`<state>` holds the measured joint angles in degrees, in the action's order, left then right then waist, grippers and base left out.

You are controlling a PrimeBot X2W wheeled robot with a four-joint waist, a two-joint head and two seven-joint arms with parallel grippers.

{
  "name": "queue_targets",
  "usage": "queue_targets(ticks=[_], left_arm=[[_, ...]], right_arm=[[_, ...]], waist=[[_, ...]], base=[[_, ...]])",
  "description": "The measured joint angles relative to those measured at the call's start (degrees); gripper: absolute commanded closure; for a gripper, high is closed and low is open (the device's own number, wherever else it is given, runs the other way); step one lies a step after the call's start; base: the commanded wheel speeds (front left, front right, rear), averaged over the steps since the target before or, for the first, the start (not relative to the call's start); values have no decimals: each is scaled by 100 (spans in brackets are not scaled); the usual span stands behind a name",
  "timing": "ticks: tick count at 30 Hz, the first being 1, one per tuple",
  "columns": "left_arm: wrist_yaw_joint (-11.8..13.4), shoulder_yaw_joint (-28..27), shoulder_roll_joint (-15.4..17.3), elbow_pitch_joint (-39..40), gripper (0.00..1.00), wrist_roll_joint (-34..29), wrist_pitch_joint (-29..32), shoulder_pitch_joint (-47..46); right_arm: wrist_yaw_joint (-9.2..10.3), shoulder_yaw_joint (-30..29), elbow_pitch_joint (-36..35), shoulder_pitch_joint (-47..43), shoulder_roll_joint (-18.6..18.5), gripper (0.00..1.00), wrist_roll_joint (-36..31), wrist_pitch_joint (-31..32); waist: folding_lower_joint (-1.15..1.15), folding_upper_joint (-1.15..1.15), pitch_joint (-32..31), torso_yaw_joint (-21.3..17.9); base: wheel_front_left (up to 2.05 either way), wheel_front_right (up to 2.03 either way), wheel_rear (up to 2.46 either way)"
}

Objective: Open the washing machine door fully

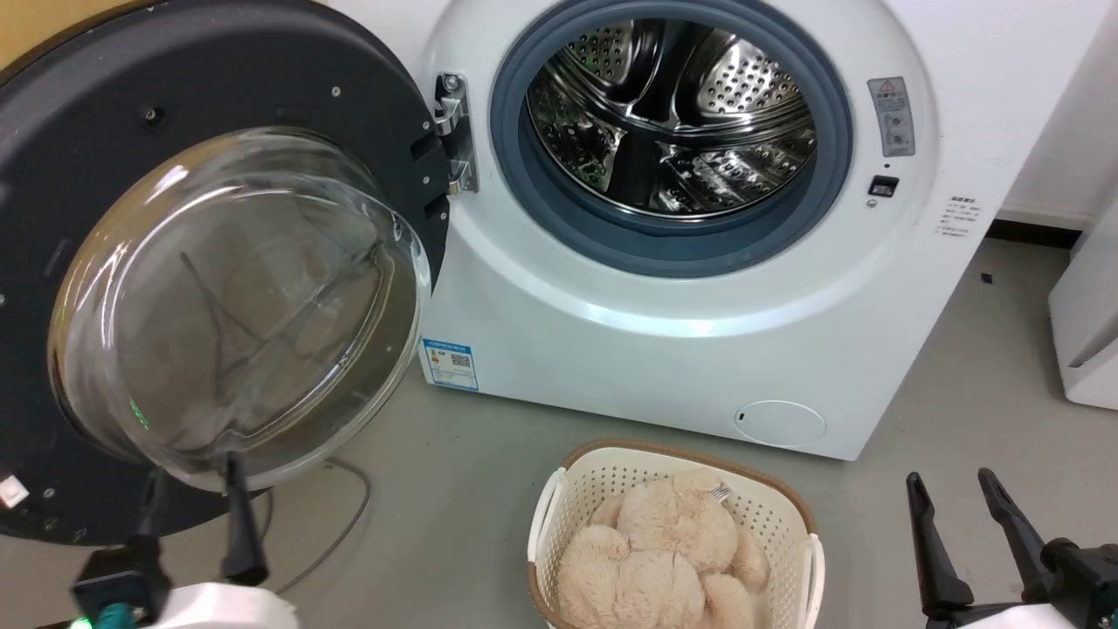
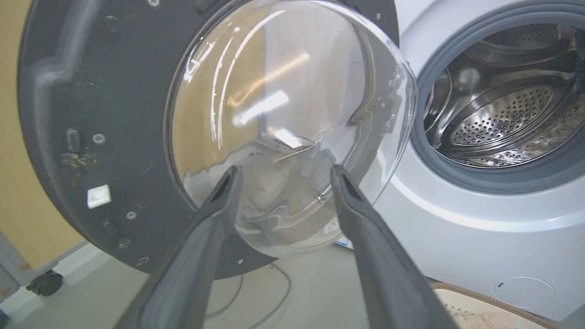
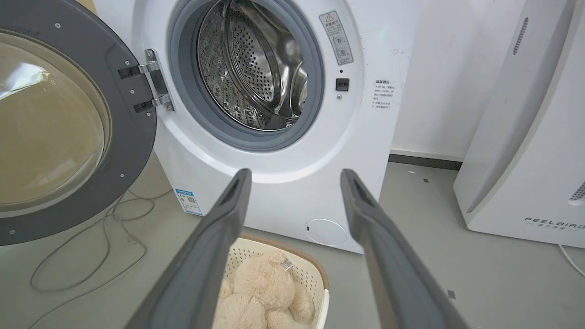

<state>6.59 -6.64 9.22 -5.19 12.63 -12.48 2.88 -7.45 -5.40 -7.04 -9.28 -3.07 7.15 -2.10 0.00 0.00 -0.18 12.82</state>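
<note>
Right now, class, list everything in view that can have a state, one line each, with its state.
Door: swung wide open.
Drum: uncovered, looks empty.
Basket: holds a plush toy.
Left gripper: open, holding nothing.
Right gripper: open, holding nothing.

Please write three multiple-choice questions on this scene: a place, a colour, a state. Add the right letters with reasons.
1. Where is the cream plastic basket with the beige plush toy?
A) on a shelf
B) on the floor before the white washing machine
C) on the machine

2. What colour is the rubber gasket around the steel drum?
A) red
B) yellow
C) blue-grey

3. The large round black glass-bowled door is:
A) swung open
B) shut
C) on the floor

1B: it stands on the floor before the machine.
2C: the ring looks blue-grey.
3A: it hangs aside on its hinge, drum exposed.
</note>
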Motion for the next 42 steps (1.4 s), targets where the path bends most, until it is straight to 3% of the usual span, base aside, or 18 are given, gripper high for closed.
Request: queue_targets(ticks=[13,23,33,34,42], left_arm=[[-281,1180,-279,468,0,-402,389,78],[-330,1473,-277,220,0,-524,598,75],[-299,1471,-286,85,0,-477,591,73],[-300,1475,-286,74,100,-456,597,73],[-303,1484,-289,78,100,-438,598,73]], right_arm=[[0,126,-79,9,0,0,-156,103],[0,160,-88,-84,0,0,-196,207],[0,236,-1,-82,0,0,-151,194],[0,240,10,-81,0,100,-149,189],[0,241,19,-77,0,100,-155,185]], waist=[[0,0,-109,-566],[0,0,-137,-1086],[0,0,-69,-1165],[0,0,-65,-1161],[0,0,-58,-1163]], base=[[0,0,0],[0,0,0],[0,0,0],[0,0,0],[0,0,0]])
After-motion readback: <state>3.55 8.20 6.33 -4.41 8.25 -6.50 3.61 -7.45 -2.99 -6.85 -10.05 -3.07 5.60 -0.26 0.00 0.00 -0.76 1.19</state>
